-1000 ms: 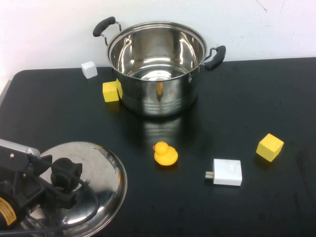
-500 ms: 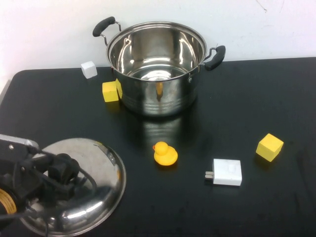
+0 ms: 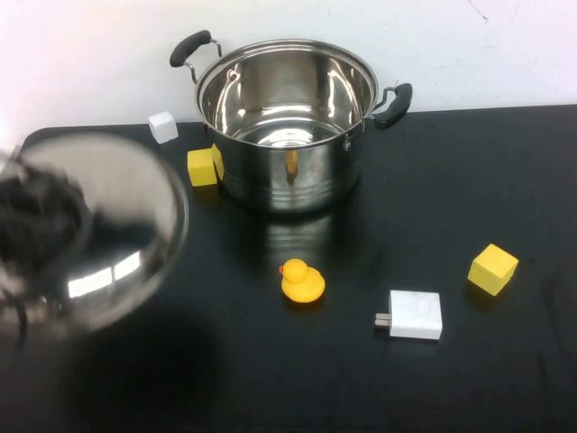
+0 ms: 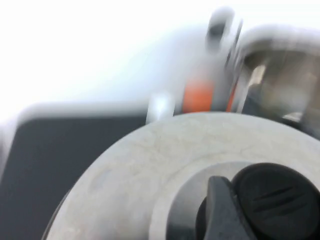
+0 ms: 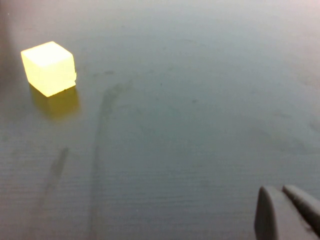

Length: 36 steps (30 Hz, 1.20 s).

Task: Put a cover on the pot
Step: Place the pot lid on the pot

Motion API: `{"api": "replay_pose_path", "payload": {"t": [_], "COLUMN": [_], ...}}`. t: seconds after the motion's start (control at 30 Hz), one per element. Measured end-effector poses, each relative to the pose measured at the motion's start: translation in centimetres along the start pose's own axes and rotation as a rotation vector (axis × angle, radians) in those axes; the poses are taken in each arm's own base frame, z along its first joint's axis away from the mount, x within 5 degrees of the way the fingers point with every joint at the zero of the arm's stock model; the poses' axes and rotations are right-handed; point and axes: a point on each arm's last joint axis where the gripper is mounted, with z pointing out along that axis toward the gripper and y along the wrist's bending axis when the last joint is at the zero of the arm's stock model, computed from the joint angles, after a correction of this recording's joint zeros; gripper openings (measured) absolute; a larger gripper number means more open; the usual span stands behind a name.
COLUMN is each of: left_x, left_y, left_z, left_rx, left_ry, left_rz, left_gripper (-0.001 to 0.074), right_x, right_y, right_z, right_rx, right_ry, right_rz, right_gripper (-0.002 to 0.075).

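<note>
Lid (image 3: 86, 230) now lifted off table, left gripper (image 4: 235, 200) clamping its knob. Right gripper (image 5: 287, 212) closed, low over table. Pot (image 3: 287, 122) uncovered, empty, far centre.

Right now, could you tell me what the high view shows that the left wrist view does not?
Of the two, only the high view shows the duck, the charger and the right-hand yellow cube. Only the left wrist view shows the lid's black knob close up, gripped by the left gripper. Both show the lifted lid, the pot and the white cube. The right gripper appears in neither.
</note>
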Motion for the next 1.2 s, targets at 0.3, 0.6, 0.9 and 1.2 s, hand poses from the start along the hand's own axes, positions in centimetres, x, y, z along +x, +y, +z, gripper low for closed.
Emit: {"api": "replay_pose_path", "payload": {"t": [0.3,0.6,0.9,1.2], "left_x": [-10.7,-14.9,-13.3,-10.3], "left_y": [-2.6,-6.3,-10.0,-11.4], "left_z": [3.9,12.7,19.3,23.1], "left_rx": [0.249,0.505,0.514,0.404], "left_ry": [-0.257,-0.118,-0.054,-0.062], "left_rz": [-0.038,0.032,0.087,0.22], "left_gripper": [0.0334,0.0334,0.0334,0.0334], "right_x": [0.0,0.0,0.0,0.0], "right_y": [0.0,0.0,0.0,0.0], "right_z": [0.0,0.0,0.0,0.0], "right_rx": [0.0,0.0,0.0,0.0], "right_ry": [0.0,0.0,0.0,0.0], "right_rz": [0.0,0.0,0.0,0.0], "right_gripper": [-0.0002,-0.0002,-0.0002,-0.0002]}}
